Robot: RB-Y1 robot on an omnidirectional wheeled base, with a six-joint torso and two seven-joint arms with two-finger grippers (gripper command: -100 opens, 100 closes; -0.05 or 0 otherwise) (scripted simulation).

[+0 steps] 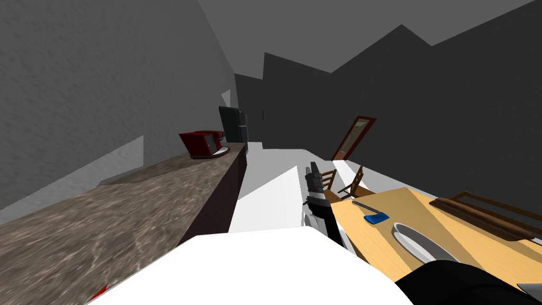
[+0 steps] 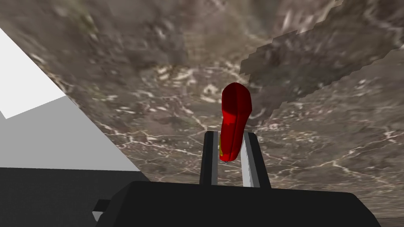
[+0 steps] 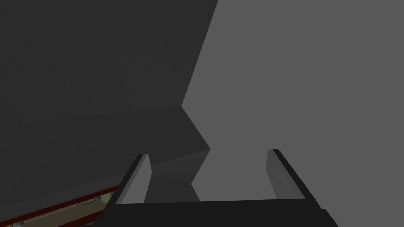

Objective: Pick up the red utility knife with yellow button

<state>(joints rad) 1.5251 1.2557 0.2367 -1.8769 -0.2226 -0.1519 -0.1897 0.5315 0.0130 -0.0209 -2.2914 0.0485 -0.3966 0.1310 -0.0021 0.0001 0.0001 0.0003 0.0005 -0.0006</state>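
Red curved utility knife [image 2: 235, 106]: our left jaws clench it; we advise lifting vertically off mottled brown surface [image 2: 118, 79]; right jaws released.

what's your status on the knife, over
Left gripper shut on red knife, fingers pressing its sides. Right gripper open, idle. Knife over brown marbled counter, nothing in the way.

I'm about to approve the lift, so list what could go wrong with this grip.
1. The left gripper clamps only the near end of the red knife; most of it sticks out beyond the grip, so it may pivot or slip.
2. If it slips, it falls onto the marbled counter.
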